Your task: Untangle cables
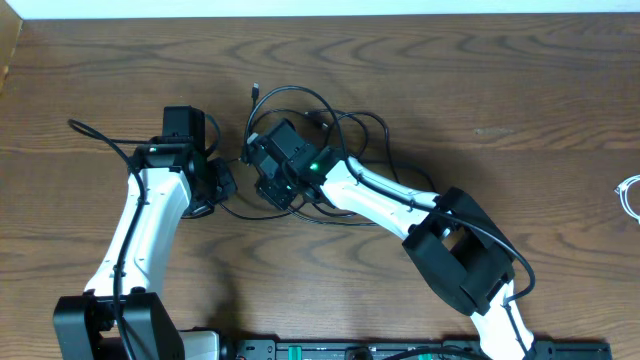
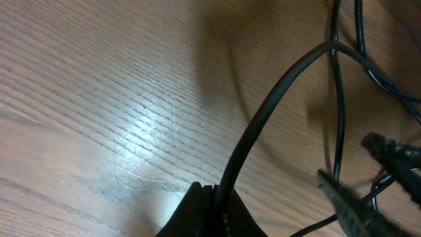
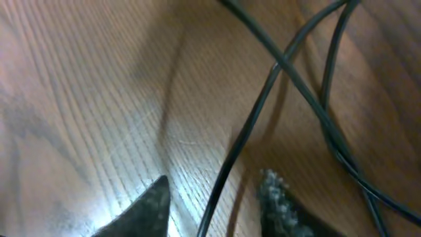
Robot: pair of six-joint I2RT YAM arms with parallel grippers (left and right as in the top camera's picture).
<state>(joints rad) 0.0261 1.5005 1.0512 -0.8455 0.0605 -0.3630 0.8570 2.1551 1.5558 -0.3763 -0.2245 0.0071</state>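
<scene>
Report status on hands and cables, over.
Left hand open, black cable at its tips. Right hand open, straddling a strand. Black cable crossed over itself; white cable apart, far right. Thick black cable crosses left wrist view.

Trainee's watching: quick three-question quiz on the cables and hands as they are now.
1. True or false: the white cable lies apart from the tangle, at the table's right edge.
2. What runs between the fingers of the right hand? A: a black cable strand. B: the white cable. C: nothing.
3. Fill in: the loops at the centre belong to the ___ cable.
Key: 1 true; 2 A; 3 black.
</scene>
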